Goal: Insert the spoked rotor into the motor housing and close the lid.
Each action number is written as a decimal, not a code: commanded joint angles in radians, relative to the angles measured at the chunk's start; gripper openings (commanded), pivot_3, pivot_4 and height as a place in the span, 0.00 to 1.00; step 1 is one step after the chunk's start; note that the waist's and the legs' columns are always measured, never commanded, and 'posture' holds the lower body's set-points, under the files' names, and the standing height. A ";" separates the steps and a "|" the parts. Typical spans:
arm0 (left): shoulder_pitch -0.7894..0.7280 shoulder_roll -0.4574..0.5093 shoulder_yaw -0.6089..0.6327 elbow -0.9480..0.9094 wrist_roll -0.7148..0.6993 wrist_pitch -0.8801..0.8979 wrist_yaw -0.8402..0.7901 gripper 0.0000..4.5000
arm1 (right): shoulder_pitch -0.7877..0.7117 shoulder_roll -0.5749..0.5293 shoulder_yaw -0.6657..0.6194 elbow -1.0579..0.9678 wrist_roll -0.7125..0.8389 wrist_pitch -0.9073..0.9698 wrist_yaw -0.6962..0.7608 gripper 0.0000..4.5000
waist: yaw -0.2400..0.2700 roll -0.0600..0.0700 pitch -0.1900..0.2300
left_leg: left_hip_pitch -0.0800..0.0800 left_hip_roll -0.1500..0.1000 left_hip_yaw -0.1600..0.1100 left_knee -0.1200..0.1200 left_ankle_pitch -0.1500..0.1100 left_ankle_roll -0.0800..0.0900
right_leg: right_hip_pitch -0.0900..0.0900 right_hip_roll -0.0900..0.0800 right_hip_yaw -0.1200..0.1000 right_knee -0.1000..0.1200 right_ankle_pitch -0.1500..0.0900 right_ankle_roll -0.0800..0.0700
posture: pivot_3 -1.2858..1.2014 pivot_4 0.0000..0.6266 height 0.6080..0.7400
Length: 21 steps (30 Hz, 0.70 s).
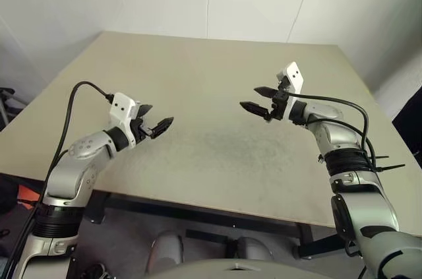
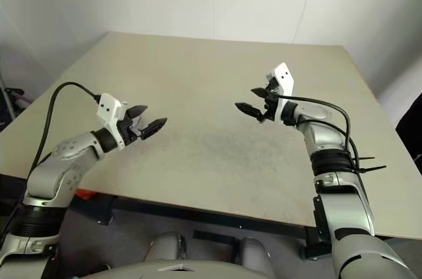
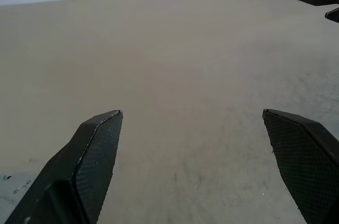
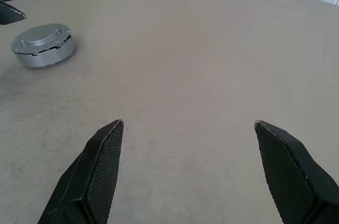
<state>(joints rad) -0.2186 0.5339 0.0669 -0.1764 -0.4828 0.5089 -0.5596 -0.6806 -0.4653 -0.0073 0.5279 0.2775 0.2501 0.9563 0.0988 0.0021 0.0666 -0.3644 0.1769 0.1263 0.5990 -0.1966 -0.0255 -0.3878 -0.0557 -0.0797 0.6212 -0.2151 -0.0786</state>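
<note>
A round silver-grey case sits flat on the table in the right wrist view, closed, with a disc screwed on top. It looks like the motor housing with the lid shut. It lies just beneath a black fingertip of the left gripper. The spoked rotor is out of view. My left gripper hovers open and empty over the table's left part, pointing right. Over the right part my right gripper is held open and empty, pointing left. The two face each other across a wide gap.
The beige table has a darker scuffed patch between the grippers. White walls stand close behind its far edge. A black cable loops up from the left wrist, and cables run along the right forearm.
</note>
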 commanded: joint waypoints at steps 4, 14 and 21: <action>-0.017 -0.007 0.021 0.006 0.031 -0.019 0.007 1.00 | -0.038 0.000 -0.042 0.020 -0.005 -0.005 -0.068 1.00 | -0.001 0.000 0.000 | -0.001 0.000 0.000 0.000 0.000 0.000 | 0.000 0.000 0.000 0.000 0.000 0.000 | 0.52 0.00 1.00; -0.008 -0.038 0.003 0.013 0.094 -0.020 0.028 1.00 | -0.092 0.030 -0.036 0.121 -0.042 -0.040 -0.112 1.00 | -0.002 0.000 0.000 | -0.001 0.000 0.000 0.000 0.000 0.000 | 0.000 0.000 0.000 0.000 0.000 0.000 | 0.52 0.00 1.00; -0.003 -0.045 0.022 -0.001 0.088 -0.011 0.024 1.00 | -0.094 0.032 -0.040 0.127 -0.042 -0.044 -0.109 1.00 | -0.002 0.000 0.000 | -0.001 0.000 0.000 0.000 0.000 0.000 | -0.001 0.000 0.000 0.000 0.000 0.000 | 0.52 0.00 1.00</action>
<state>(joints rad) -0.2114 0.4876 0.0618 -0.1458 -0.3924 0.5089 -0.5372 -0.7450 -0.4328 -0.0281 0.6697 0.2332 0.2261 0.8471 0.0971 0.0021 0.0666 -0.3654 0.1771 0.1263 0.5990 -0.1965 -0.0253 -0.3884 -0.0557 -0.0799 0.6212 -0.2150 -0.0789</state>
